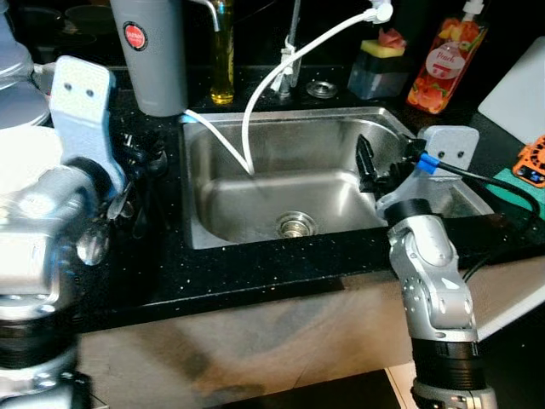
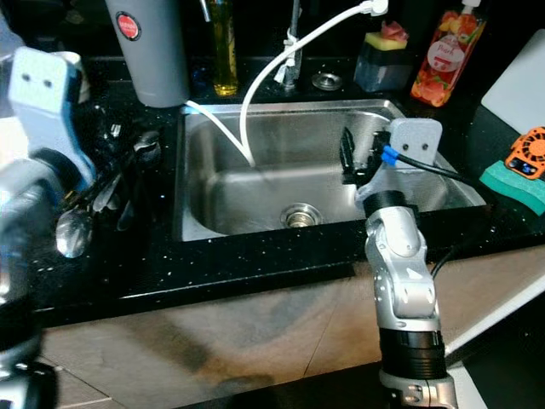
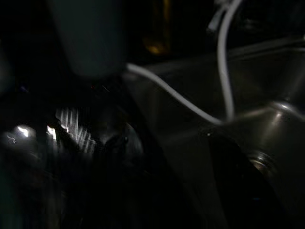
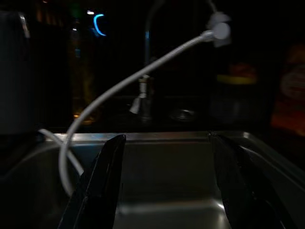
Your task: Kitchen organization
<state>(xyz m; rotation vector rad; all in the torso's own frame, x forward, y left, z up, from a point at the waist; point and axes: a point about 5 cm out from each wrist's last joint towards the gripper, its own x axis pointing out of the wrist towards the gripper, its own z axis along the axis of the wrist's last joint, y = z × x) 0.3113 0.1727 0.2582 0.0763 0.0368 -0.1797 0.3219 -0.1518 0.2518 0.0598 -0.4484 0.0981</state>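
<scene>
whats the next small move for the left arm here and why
Probably ease the left claw down onto the spoons on the black counter left of the sink and grip one. It hovers right over them, while the right claw hangs open over the sink.

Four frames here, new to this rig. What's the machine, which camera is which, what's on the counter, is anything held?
It is a humanoid robot with two silver arms, each ending in two long black fingers. The two bright pictures come from the stereo camera on its head, looking down at a steel sink set in a black counter. The two dark pictures come from cameras on the wrists, looking along the fingers.

The right gripper hovers over the sink's right side, fingers apart, holding nothing. The left gripper is low over spoons on the counter left of the sink; its fingers are too dark to judge.

Behind the sink: a grey canister, an oil bottle, a soap bottle and a sponge holder. A white hose drops into the basin.
</scene>
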